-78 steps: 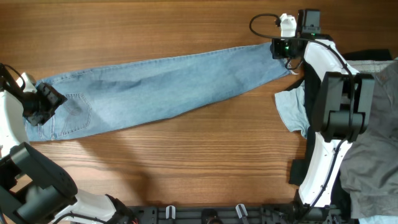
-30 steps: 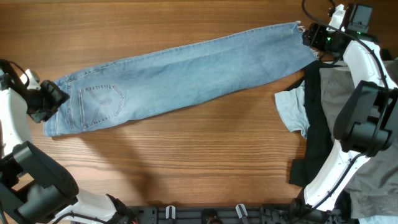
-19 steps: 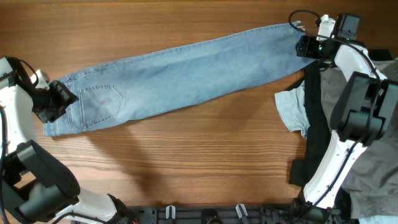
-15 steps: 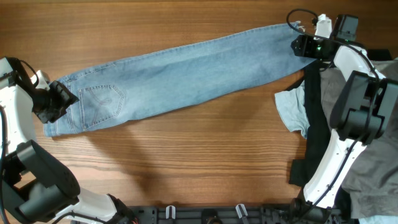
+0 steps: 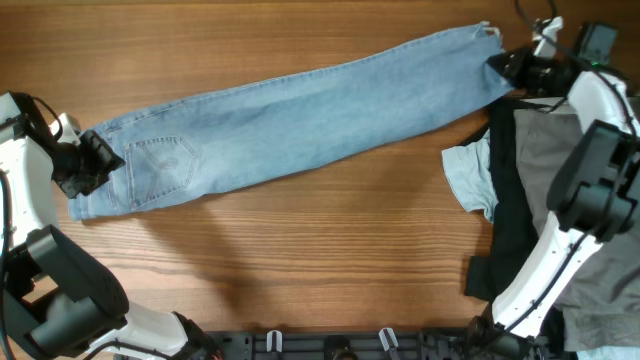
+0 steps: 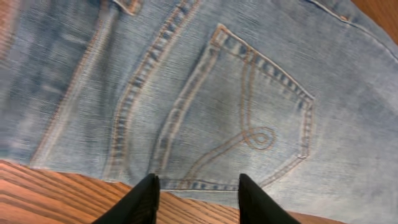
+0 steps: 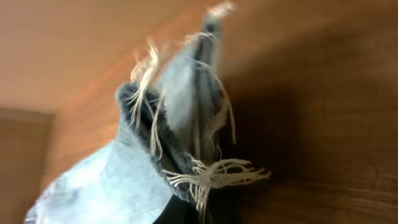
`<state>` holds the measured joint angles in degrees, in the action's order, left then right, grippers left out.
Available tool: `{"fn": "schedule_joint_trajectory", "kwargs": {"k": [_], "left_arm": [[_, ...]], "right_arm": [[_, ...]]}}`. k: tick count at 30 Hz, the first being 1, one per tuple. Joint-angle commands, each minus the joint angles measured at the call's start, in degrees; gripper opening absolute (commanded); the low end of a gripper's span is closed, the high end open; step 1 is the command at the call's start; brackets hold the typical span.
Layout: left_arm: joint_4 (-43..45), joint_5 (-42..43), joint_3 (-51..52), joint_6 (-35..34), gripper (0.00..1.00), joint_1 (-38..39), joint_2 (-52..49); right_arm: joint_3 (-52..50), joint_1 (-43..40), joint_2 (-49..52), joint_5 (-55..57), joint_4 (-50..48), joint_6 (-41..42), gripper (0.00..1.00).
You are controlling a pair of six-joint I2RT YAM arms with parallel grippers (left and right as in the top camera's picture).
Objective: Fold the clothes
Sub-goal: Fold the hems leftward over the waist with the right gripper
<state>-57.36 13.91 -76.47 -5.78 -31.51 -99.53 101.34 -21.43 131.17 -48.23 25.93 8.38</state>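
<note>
Jeans: laid flat and slantwise across the tabletop, waist at the left, leg ends at the far right
Right claw: pressed together on the frayed hem, which is seen bunched and raised off the wood
Left claw: fingers spread over the waist edge just below the back pocket; no pinch is seen
Step judged in hand: the leg end is to be carried over toward the waist
How it is best done: the hem should be lifted only enough to clear the cloth, both layers kept in the pinch, and the waist pinned so the jeans are not dragged
Risk: the frayed threads alone may be held and slip
Nearby: a pile of other clothes is to be kept clear of
</note>
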Motion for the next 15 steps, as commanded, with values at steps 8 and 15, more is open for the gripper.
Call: {"fn": "schedule_joint_trajectory", "kwargs": {"k": [8, 15], "left_arm": [[-13.0, -0.3, -16.0, 1.7, 0.36, -0.8, 9.6], [-14.5, -0.3, -20.8, 0.4, 0.41, -0.8, 20.2]], "right_arm": [[3.8, 4.9, -26.3, 1.3, 7.0, 5.5, 0.04], [3.8, 34.3, -27.4, 15.3, 19.5, 5.5, 0.04]]}}
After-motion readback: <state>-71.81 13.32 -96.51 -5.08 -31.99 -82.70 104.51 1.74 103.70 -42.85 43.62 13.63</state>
